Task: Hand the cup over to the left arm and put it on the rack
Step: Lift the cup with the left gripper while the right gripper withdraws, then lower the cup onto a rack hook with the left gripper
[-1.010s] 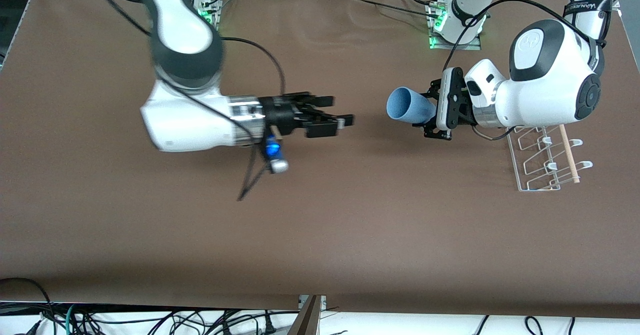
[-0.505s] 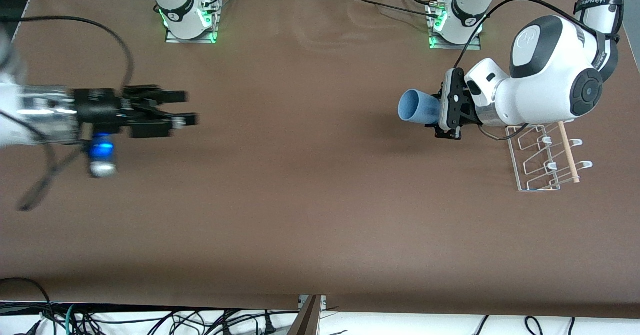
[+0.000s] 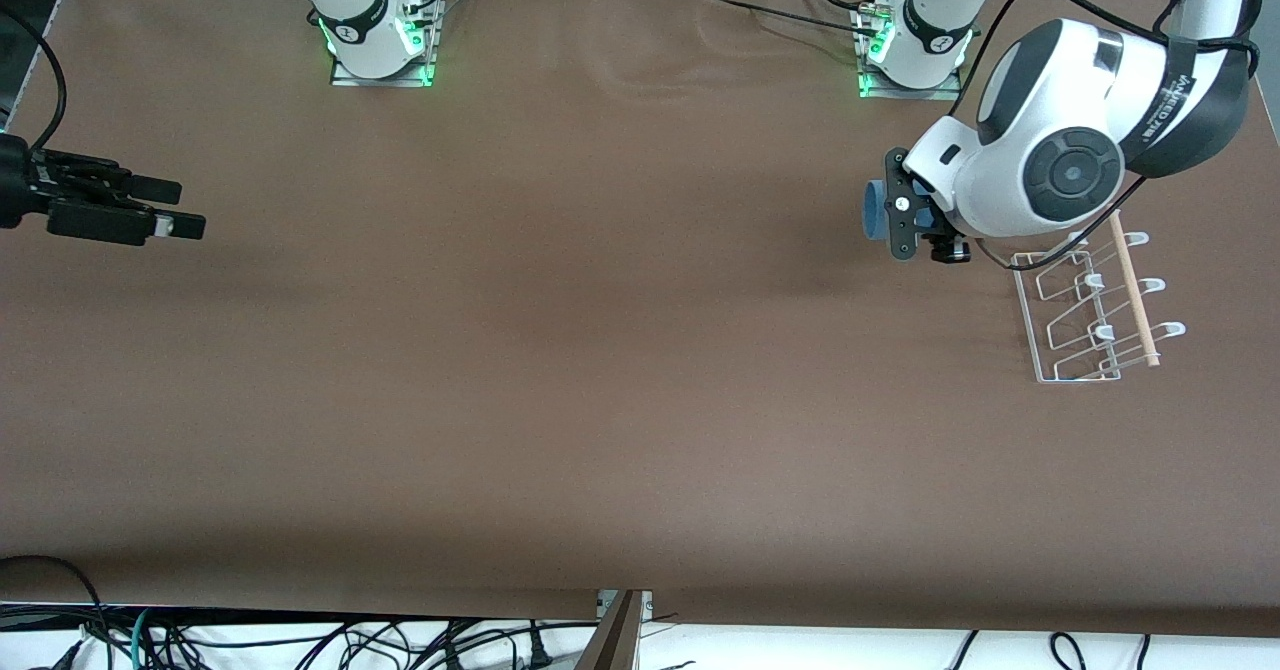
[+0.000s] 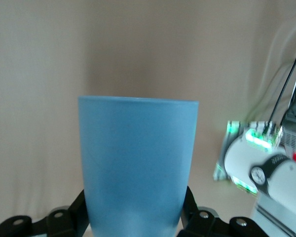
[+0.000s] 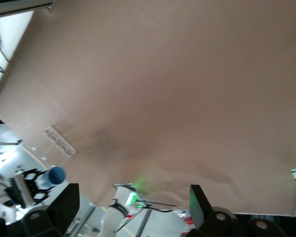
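Note:
My left gripper [image 3: 890, 218] is shut on the light-blue cup [image 3: 874, 211] and holds it on its side above the table, beside the rack. In the left wrist view the cup [image 4: 137, 165] fills the middle, clamped between the black fingers [image 4: 77, 212]. The white wire rack [image 3: 1088, 310] with its wooden dowel [image 3: 1132, 285] stands at the left arm's end of the table. My right gripper [image 3: 165, 208] is open and empty at the right arm's end of the table. In the right wrist view its fingers [image 5: 66, 205] stand wide apart and the cup [image 5: 55, 176] shows small and distant.
The brown table [image 3: 600, 370] carries only the rack. The two arm bases [image 3: 375, 40] [image 3: 910, 45] stand along the edge farthest from the front camera. Cables hang below the table edge nearest the front camera.
My right gripper has drawn back, open, from the table's middle to the right arm's end. My left gripper has turned and carried the cup closer to the rack.

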`<state>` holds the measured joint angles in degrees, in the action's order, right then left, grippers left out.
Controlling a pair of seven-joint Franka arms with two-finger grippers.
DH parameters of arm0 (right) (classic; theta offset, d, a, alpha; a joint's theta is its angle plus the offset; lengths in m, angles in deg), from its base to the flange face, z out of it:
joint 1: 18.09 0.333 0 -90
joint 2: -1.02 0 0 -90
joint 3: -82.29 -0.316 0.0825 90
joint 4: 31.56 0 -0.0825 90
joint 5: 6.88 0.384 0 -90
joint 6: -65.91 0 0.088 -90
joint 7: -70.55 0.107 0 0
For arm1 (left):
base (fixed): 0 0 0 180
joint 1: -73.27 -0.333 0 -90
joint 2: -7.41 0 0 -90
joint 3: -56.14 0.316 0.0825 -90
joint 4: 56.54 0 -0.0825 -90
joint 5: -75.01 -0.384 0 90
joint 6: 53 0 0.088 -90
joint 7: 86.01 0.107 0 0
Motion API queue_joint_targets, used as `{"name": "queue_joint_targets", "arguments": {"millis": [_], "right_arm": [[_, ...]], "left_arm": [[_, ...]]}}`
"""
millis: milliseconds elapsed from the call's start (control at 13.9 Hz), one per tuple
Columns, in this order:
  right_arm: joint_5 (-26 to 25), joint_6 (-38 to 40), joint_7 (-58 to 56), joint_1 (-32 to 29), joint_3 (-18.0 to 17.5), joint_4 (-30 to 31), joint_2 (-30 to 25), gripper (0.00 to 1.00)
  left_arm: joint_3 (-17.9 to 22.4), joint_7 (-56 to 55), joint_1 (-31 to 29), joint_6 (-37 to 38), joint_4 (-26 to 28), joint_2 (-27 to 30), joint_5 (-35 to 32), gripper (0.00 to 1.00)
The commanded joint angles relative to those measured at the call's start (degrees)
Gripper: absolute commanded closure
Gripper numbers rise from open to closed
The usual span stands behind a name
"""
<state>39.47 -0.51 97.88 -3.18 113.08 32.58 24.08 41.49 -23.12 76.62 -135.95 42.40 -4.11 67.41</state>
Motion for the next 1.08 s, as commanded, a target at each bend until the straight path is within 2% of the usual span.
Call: {"name": "queue_joint_targets", "arguments": {"millis": [0, 72, 144, 288, 361, 433, 505, 649, 865, 1010], "right_arm": [[-4.77, 0.15, -4.55, 0.47, -0.11, -1.48, 0.58, 0.02], [-6.09, -0.28, -5.09, 0.73, -0.46, -1.22, 0.49, 0.02], [-8.89, -1.07, -5.18, 0.74, -2.55, -0.43, -0.38, 0.02], [-21.41, -7.1, -5.18, 0.82, -9.92, 7.53, -6.68, 0.01], [-27.75, -11.06, -5.09, 0.74, -15.26, 13.49, -10.54, 0.01], [-33.03, -15.45, -5.09, 0.47, -18.28, 19.56, -13.98, 0.01], [-35.61, -19.41, -5.18, 0.47, -19.52, 25.1, -16.97, 0.01], [-36.77, -24.53, -6.57, 0.04, -20.76, 32.42, -20.5, 0.01], [-41.07, -28.92, -11.76, -2.94, -23.83, 39.02, -21.92, 0.01], [-45.19, -32.44, -14.48, -4.62, -26.29, 43.06, -22.79, 0.01]], "left_arm": [[-0.12, -6.36, 1.74, 5.16, -0.51, -0.35, -11.25, 1.0], [-0.29, -8.21, 2.27, 7.35, -0.33, -0.79, -15.48, 1.0], [-0.29, -9.53, 2.45, 9.37, 0.02, -1.31, -19.18, 1.0], [-0.29, -12.52, 2.45, 12.98, 0.81, -2.89, -26.48, 1.0], [-0.29, -14.1, 2.54, 13.52, 0.99, -3.25, -29.81, 1.0], [-0.29, -14.9, 2.54, 13.53, 1.95, -3.6, -33.07, 1.0], [-0.29, -15.08, 2.63, 13.7, 2.74, -3.69, -36.41, 1.0], [-0.38, -16.82, 2.37, 14.4, 7.2, -4.04, -42.39, 1.0], [-0.82, -26.83, 2.54, 14.14, 16.51, -2.82, -48.99, 1.0], [-1.09, -31.41, 2.45, 12.31, 19.52, -2.81, -52.77, 1.0]]}}
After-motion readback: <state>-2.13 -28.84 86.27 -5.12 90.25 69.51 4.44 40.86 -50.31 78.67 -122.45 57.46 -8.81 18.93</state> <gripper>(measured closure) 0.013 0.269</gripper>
